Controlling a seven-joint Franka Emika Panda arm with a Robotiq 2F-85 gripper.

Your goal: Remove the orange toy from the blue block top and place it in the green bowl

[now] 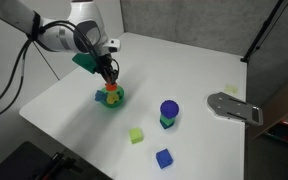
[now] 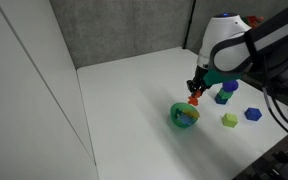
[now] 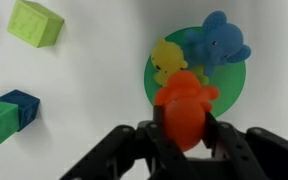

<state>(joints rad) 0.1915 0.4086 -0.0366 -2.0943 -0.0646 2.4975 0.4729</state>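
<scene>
Exterior surroundings: yellow-green cube [image 1: 136, 135], blue block [image 1: 164, 158] and dark-blue knob [image 1: 169, 110] stand well apart from the green bowl [image 1: 120, 100].
Exterior pincer: gripper [image 2: 195, 93] clenched on the orange toy [image 2: 195, 99], just above the bowl.
Wrist: toy between both fingers, over the bowl's rim; yellow toy [image 3: 168, 60] and blue toy [image 3: 222, 45] lie inside.

green bowl [image 3: 234, 82]: wrist view hides most of its floor behind the orange toy [image 3: 184, 110], yellow toy [image 3: 167, 60] and blue toy [image 3: 221, 45]
orange toy: lower end buried between the gripper [image 3: 184, 132] fingers
gripper: chopped off by the bottom edge, below the bowl
blue-green piece [image 3: 6, 115]: way left of the bowl, cut by the edge, can't tell what it is
bowl contents: tiny but can be told apart in both exterior views
</scene>
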